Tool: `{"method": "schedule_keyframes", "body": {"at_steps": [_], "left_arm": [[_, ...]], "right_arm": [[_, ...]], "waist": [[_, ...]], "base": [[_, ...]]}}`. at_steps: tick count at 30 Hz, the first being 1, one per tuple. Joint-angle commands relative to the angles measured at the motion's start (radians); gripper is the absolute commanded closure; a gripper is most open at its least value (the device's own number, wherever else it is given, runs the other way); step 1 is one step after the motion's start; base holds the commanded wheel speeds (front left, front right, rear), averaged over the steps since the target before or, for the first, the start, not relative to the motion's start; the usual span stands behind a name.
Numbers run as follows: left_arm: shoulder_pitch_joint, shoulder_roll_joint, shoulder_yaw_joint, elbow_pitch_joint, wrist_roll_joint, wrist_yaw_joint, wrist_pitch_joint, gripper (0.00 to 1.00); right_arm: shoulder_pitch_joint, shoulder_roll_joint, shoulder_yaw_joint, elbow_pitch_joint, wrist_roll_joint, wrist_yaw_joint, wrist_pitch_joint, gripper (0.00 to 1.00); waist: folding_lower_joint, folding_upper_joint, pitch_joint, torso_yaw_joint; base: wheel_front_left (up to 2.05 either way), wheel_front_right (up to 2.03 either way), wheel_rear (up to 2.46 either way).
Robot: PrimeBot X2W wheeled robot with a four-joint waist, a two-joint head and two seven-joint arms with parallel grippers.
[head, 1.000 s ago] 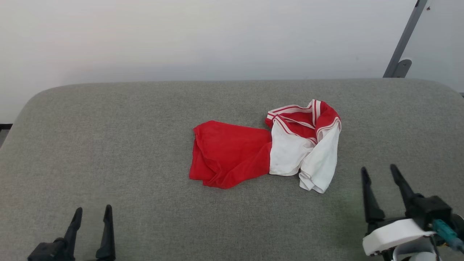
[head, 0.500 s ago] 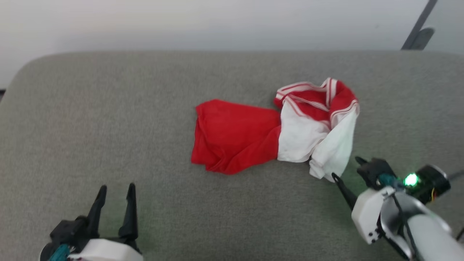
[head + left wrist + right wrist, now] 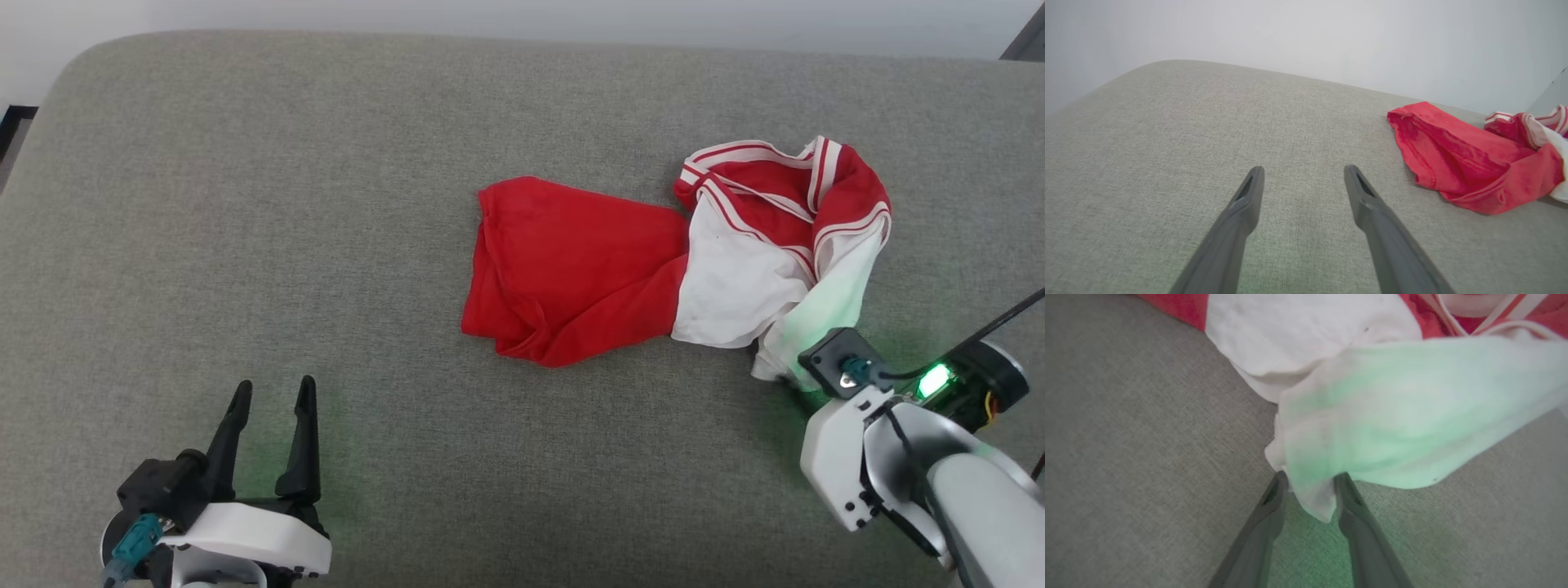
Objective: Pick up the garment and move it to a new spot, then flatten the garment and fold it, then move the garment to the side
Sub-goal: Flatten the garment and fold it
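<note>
Cushion (image 3: 245,204): garment (image 3: 588,261) corner inside right hand (image 3: 1310,485).

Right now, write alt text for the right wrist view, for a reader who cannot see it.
The right tool, its two dark fingers apart, straddles a corner of the garment at its white sleeve, tinted green, without pinching it. Red cloth and striped trim show at the top; the grey fabric surface lies around.

Legible text, labels, brands, numbers, signs: none is showing in any view; no readable marking is appearing on any surface.
</note>
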Motion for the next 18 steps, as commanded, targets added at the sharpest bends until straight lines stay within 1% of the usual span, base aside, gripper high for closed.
{"method": "schedule_keyframes", "body": {"at_steps": [1, 5, 8, 9, 13, 16, 18], "left_arm": [[-0.008, 0.004, 0.004, 0.001, -0.009, -0.002, -0.002, 0.00], [-0.004, 0.010, 0.007, 0.002, -0.010, -0.002, -0.002, 0.00], [-0.006, 0.014, 0.007, -0.002, -0.010, -0.002, -0.002, 0.00], [-0.006, 0.014, 0.007, -0.002, -0.010, -0.002, -0.002, 0.00], [-0.012, 0.019, -0.002, -0.007, -0.011, -0.002, -0.002, 0.00], [-0.023, 0.027, -0.006, -0.012, -0.017, -0.002, -0.002, 0.00], [-0.030, 0.026, -0.020, -0.010, -0.017, -0.002, -0.002, 0.00]], "right_arm": [[-0.008, 0.006, -0.013, -0.002, -0.008, -0.001, -0.011, 1.00], [0.006, 0.036, -0.087, 0.004, -0.023, -0.001, -0.044, 1.00], [0.030, 0.062, -0.187, -0.002, -0.027, -0.001, -0.061, 1.00], [0.030, 0.062, -0.187, -0.002, -0.027, -0.001, -0.061, 1.00], [0.057, 0.106, -0.374, -0.014, -0.007, -0.001, -0.080, 1.00], [0.055, 0.172, -0.514, 0.007, 0.047, -0.001, -0.087, 1.00], [0.038, 0.201, -0.585, 0.040, 0.089, -0.001, -0.082, 1.00]], "waist": [[0.0000, 0.0000, 0.001, -0.003], [0.0000, 0.0000, -0.002, -0.019], [0.0000, 0.0000, -0.002, -0.035], [0.0000, 0.0000, -0.002, -0.035], [0.0000, 0.0000, 0.005, -0.055], [0.0000, 0.0000, 0.019, -0.070], [0.0000, 0.0000, 0.029, -0.074]], "base": [[0.00, 0.00, 0.00], [0.00, 0.00, 0.00], [0.00, 0.00, 0.00], [0.00, 0.00, 0.00], [0.00, 0.00, 0.00], [0.00, 0.00, 0.00], [0.00, 0.00, 0.00]]}}
